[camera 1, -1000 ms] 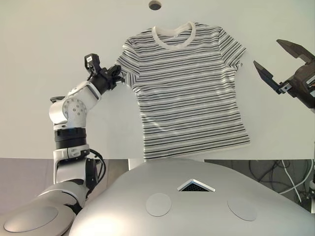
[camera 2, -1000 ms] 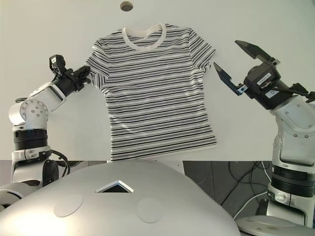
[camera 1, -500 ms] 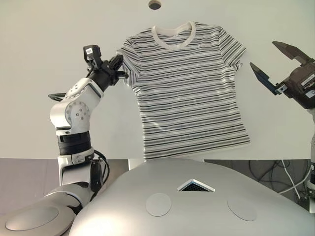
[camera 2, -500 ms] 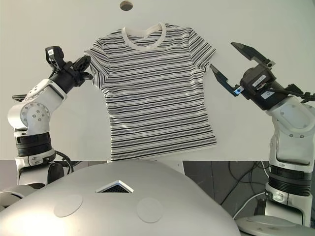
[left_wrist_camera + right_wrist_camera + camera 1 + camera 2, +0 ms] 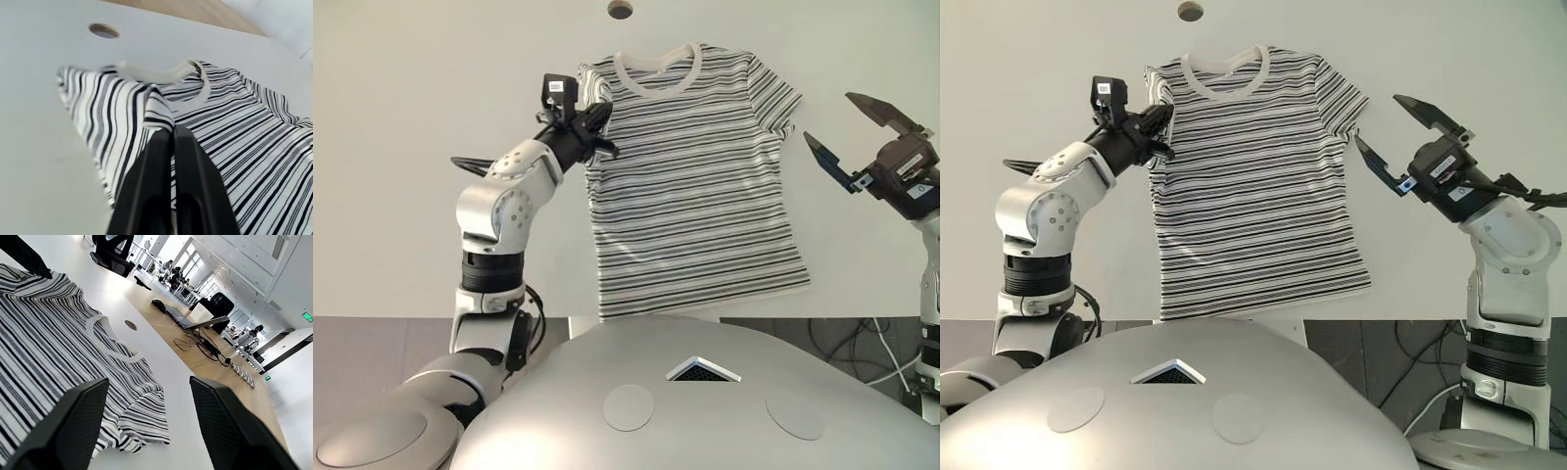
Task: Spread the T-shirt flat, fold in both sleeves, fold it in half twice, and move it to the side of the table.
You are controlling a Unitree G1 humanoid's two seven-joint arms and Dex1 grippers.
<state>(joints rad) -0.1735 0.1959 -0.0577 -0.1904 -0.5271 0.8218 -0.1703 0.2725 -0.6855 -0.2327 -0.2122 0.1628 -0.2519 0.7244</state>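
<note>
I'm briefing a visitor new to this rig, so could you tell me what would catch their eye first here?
A black-and-white striped T-shirt lies spread on the white table, its collar away from the robot. The left end effector is shut on the left sleeve, pinched up beside the collar, while the right end effector hangs open just off the right sleeve.

The head's two eyes look forward and down over the table (image 5: pixel 411 147). Each wrist camera peers low across it from its own side. All four share the T-shirt (image 5: pixel 695 176).
</note>
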